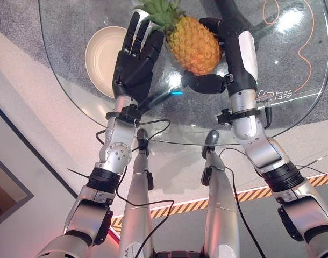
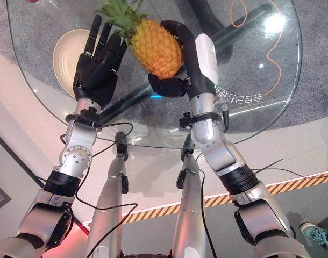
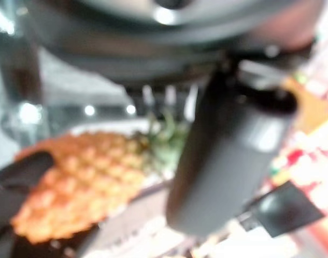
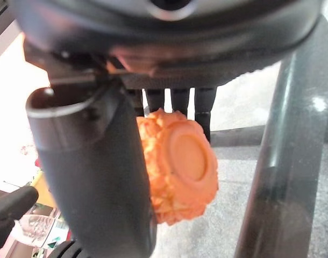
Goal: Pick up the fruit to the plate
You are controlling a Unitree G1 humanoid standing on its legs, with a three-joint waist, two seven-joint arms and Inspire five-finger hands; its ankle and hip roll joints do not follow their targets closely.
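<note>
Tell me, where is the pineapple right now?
In the eye views the pineapple is over the glass table, gripped by the right hand, with the left hand and plate on its left.

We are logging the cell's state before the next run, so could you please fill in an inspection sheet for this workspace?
Surface: round glass table, see-through to grey carpet below.
Job's things: pineapple held above the glass, leaves toward the plate; cream plate bare, left of the fruit.
Clutter: nothing seen.
Hands: right hand curled round the pineapple; left hand open, fingers straight, beside the leaves, partly over the plate.
Cables: thin orange cord seen through the glass at the far right.
Surroundings: yellow-black striped tape on the floor; a shoe at the edge.
</note>
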